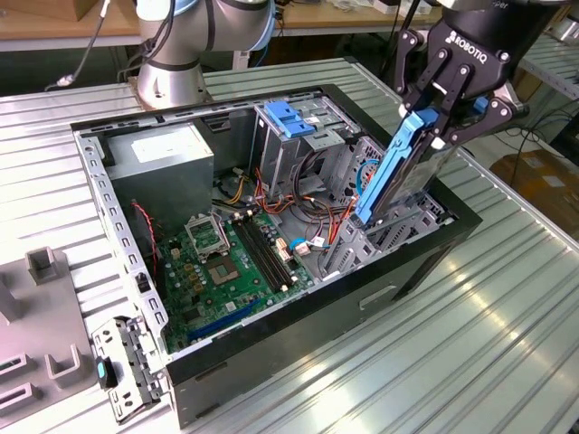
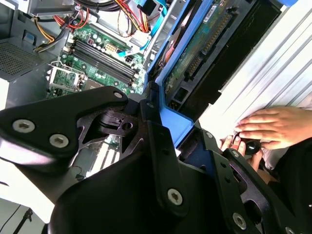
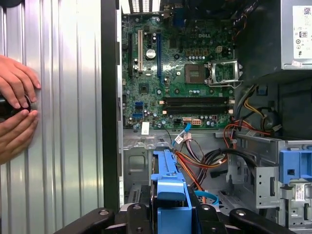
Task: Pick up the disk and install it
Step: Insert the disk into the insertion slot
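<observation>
1. Exterior view: the black gripper (image 1: 434, 122) is clamped on the upper end of the flat dark-metal, blue-railed disk (image 1: 384, 176). Its long axis tilts steeply, lower end in the open black computer case (image 1: 298, 316).
2. Second wrist view: a person's hands (image 2: 273, 127) rest on the ribbed metal table (image 2: 263, 78).
3. First wrist view: a green motherboard (image 3: 175, 73) lies beyond the disk's edge.

Disk (image 1: 391, 172) steeply tilted (blue side rails), lower end at drive cage (image 1: 398, 231).

A ribbed metal table (image 1: 507, 307) carries the open computer case (image 1: 271, 348).
</observation>
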`<state>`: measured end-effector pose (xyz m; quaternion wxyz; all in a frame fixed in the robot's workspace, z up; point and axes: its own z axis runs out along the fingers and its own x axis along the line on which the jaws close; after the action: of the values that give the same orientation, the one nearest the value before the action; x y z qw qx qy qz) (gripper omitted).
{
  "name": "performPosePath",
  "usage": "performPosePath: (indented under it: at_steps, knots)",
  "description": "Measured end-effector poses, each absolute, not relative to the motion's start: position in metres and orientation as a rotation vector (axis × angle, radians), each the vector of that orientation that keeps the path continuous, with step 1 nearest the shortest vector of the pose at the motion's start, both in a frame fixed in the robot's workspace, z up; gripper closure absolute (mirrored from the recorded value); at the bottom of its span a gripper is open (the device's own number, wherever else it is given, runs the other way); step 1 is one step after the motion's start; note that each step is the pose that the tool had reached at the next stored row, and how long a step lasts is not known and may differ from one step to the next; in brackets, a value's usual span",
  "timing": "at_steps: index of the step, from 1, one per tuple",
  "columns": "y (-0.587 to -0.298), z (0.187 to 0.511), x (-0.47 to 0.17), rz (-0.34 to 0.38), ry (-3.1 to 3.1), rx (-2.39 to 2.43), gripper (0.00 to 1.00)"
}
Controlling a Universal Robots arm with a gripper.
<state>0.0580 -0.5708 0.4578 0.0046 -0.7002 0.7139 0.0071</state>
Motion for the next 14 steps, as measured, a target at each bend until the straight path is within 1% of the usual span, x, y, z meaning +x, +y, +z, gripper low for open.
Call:
performPosePath:
  at_steps: [14]
  knots:
    - [-0.5648, 0.447, 0.0585, 0.022, 2.237, -2.193, 0.63]
